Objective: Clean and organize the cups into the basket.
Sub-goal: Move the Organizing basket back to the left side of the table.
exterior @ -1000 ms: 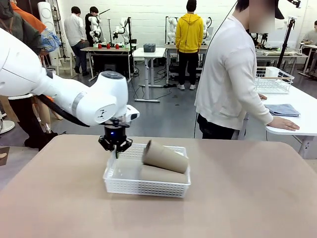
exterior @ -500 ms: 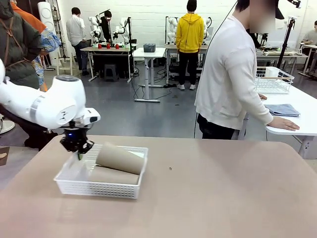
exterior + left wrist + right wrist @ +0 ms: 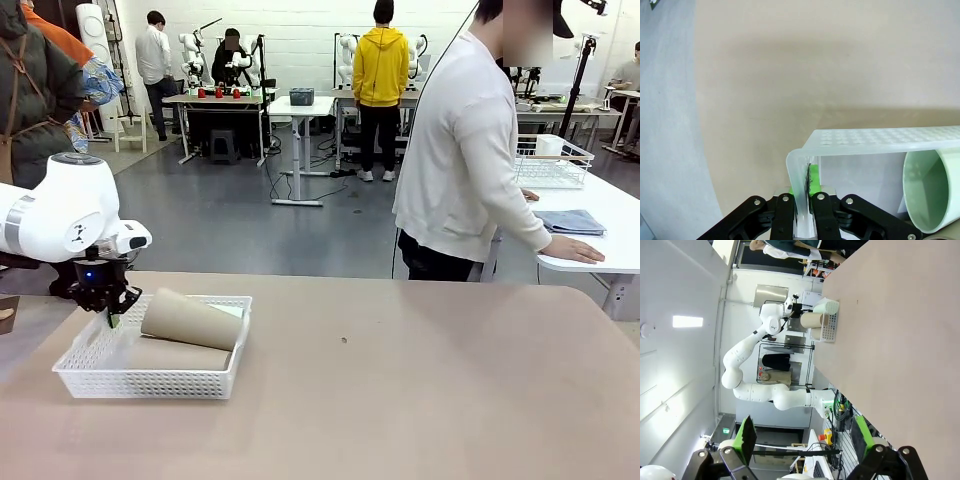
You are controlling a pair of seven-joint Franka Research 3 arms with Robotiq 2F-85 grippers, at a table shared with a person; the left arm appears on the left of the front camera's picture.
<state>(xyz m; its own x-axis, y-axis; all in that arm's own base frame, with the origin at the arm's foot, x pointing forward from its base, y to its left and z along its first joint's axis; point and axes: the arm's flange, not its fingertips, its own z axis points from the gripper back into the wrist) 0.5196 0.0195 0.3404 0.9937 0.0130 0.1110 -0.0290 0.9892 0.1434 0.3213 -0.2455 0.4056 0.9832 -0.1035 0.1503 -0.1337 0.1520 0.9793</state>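
The white lattice basket [image 3: 100, 375] sits near the table's left edge. My left gripper [image 3: 107, 310] is shut on its far left rim. In the left wrist view the gripper [image 3: 803, 192] pinches the basket wall [image 3: 875, 139] between its green pads. Two tan cups lie on their sides in the basket, one [image 3: 190, 318] resting across the other [image 3: 172, 354]. A pale mint green cup [image 3: 929, 189] lies inside too, its mouth facing the camera. My right gripper [image 3: 805, 440] is open and holds nothing, far from the basket [image 3: 829, 326].
A person in a white top [image 3: 462, 160] stands beyond the far edge, turned towards a side table [image 3: 600, 235] with a wire basket [image 3: 552, 162] and a folded cloth [image 3: 570, 221]. Bare tan tabletop [image 3: 420, 390] stretches to the right of the basket.
My left gripper has dragged the basket with its cups leftwards across the table, from near the middle to the left edge.
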